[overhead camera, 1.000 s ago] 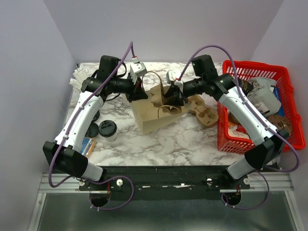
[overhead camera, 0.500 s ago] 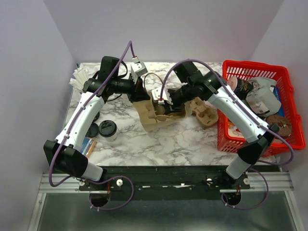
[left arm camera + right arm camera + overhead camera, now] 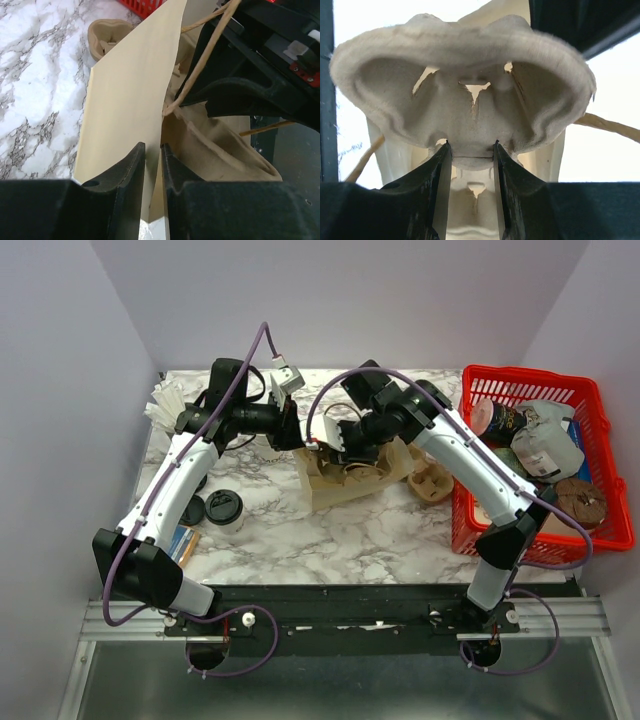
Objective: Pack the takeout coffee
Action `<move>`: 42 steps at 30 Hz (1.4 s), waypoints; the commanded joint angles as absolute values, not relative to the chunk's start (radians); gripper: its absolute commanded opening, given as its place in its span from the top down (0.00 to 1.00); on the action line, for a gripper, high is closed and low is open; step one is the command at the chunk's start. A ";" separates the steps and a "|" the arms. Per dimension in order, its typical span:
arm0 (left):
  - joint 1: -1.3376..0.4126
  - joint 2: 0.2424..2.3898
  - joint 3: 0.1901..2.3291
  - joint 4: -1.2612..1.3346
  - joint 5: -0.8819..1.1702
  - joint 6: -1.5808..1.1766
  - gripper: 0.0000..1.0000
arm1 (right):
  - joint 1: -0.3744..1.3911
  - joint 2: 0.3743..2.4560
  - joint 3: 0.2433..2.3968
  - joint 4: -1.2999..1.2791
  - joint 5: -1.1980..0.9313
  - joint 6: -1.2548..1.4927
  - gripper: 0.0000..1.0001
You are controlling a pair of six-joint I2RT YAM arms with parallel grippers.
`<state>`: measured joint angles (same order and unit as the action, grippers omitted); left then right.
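Note:
The takeout coffee [image 3: 223, 509], a small white cup with a black lid, stands on the marble left of the brown paper bag [image 3: 345, 485]. My left gripper [image 3: 294, 436] is opening on the bag's wall; in the left wrist view the jaws [image 3: 153, 155] are still around the paper edge of the bag [image 3: 125, 100]. My right gripper [image 3: 337, 452] is shut on a pulp cup carrier [image 3: 465, 95] and holds it in the bag's mouth; its jaws [image 3: 470, 150] clamp the carrier's middle rib. The carrier also shows inside the bag in the left wrist view [image 3: 220, 150].
A second pulp carrier [image 3: 432, 480] lies right of the bag. A red basket [image 3: 530, 374] full of goods stands at the right edge. A loose black lid [image 3: 190, 510] and a blue packet [image 3: 183, 543] lie near the coffee. White napkins [image 3: 163, 403] sit at the back left.
My right arm has turned the pulp carrier and lowered it into the bag's mouth. The bag has shifted slightly under the left gripper's hold. The coffee has not moved.

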<state>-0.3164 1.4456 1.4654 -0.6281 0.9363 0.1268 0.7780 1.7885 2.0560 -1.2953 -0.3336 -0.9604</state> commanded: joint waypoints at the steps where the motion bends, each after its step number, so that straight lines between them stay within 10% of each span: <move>1: -0.322 1.428 1.470 -0.598 0.948 0.084 0.70 | 0.784 1.766 2.037 -1.322 -0.210 -0.926 0.89; 31: -0.246 1.385 1.511 -0.540 0.747 0.034 0.26 | 0.784 1.894 1.945 -1.373 -0.089 -0.969 0.89; 42: -0.221 1.410 1.519 -0.525 0.755 0.005 0.26 | 0.784 1.902 1.878 -1.310 -0.066 -0.991 0.81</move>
